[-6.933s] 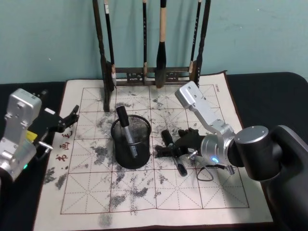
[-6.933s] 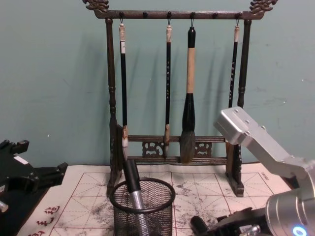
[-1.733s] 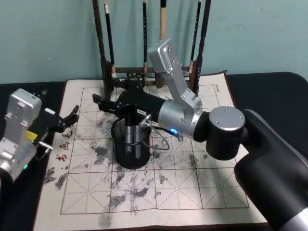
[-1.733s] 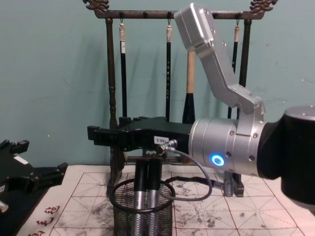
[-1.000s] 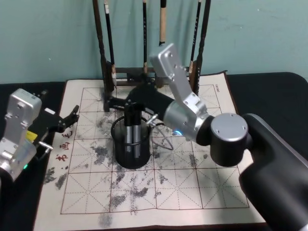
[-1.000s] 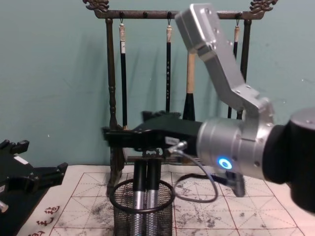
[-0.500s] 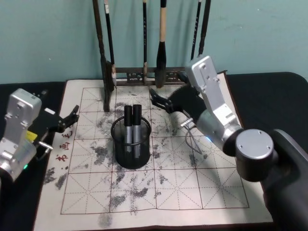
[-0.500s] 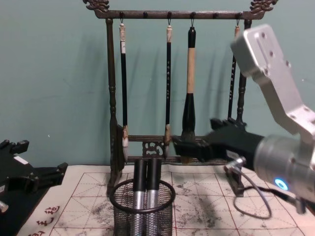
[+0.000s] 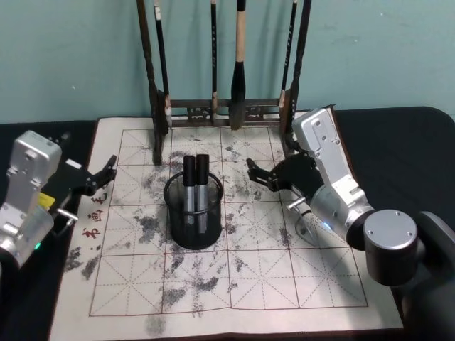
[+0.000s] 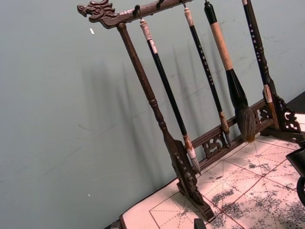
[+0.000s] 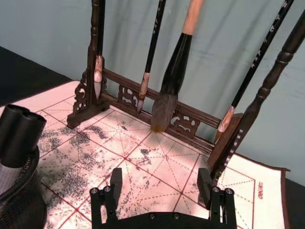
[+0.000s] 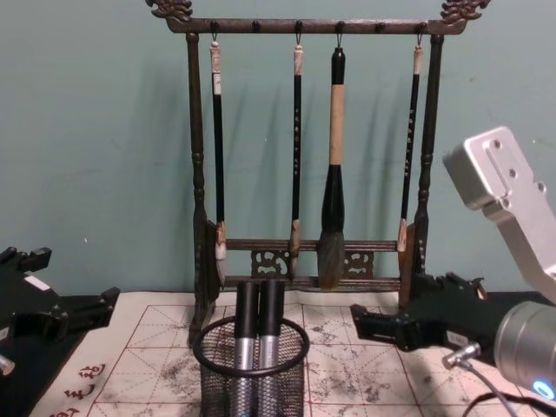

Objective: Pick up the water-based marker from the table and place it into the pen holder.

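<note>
The pen holder (image 9: 193,217), a round black mesh cup, stands on the gridded mat, left of centre. Two water-based markers (image 9: 195,177) with black caps and silver barrels stand upright in it, side by side; they also show in the chest view (image 12: 259,304) and in the right wrist view (image 11: 19,136). My right gripper (image 9: 254,175) hovers to the right of the holder, open and empty, a little apart from it (image 11: 160,183) (image 12: 358,323). My left gripper (image 9: 106,171) is parked at the mat's left edge, open and holding nothing.
A tall dark wooden rack (image 9: 226,106) hung with calligraphy brushes stands at the back of the ink-stained mat (image 9: 234,284). Black cloth (image 9: 398,142) covers the table around the mat. The rack's right post (image 11: 248,124) is close behind my right gripper.
My right gripper carried a marker over the holder, let it go beside the first one, then drew back to the right and lower, empty. The left arm has not moved.
</note>
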